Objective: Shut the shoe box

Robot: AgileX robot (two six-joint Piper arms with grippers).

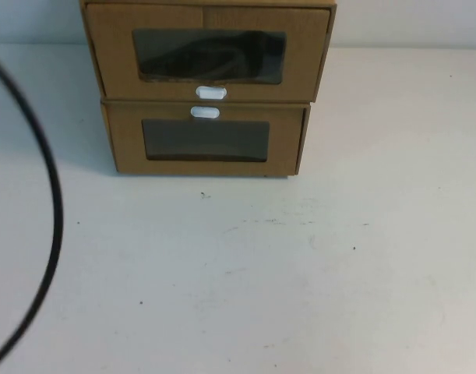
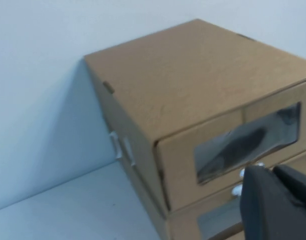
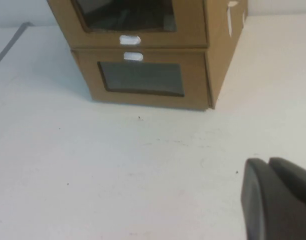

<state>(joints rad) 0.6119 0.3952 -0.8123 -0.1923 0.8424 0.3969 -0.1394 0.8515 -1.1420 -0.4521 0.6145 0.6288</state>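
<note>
Two brown cardboard boxes stand stacked at the back of the white table. The upper one is the shoe box [image 1: 206, 51], also seen as the shoe box [image 2: 193, 100] and the shoe box [image 3: 137, 20], with a clear window and a white pull tab [image 1: 211, 93] under it. Something dark lies behind the window. Its drawer front sits about level with its shell. My left gripper [image 2: 272, 170] hovers shut and empty well away from the tabs. My right gripper [image 3: 268, 162] is shut and empty over bare table, well in front of the boxes. Neither gripper shows in the high view.
The lower matching box [image 1: 205, 140] carries its white tab [image 1: 205, 112] above its window. A black cable [image 1: 54, 210] curves across the table's left side. White clips [image 2: 121, 147] stick out from the stack's side. A pale wall stands close behind.
</note>
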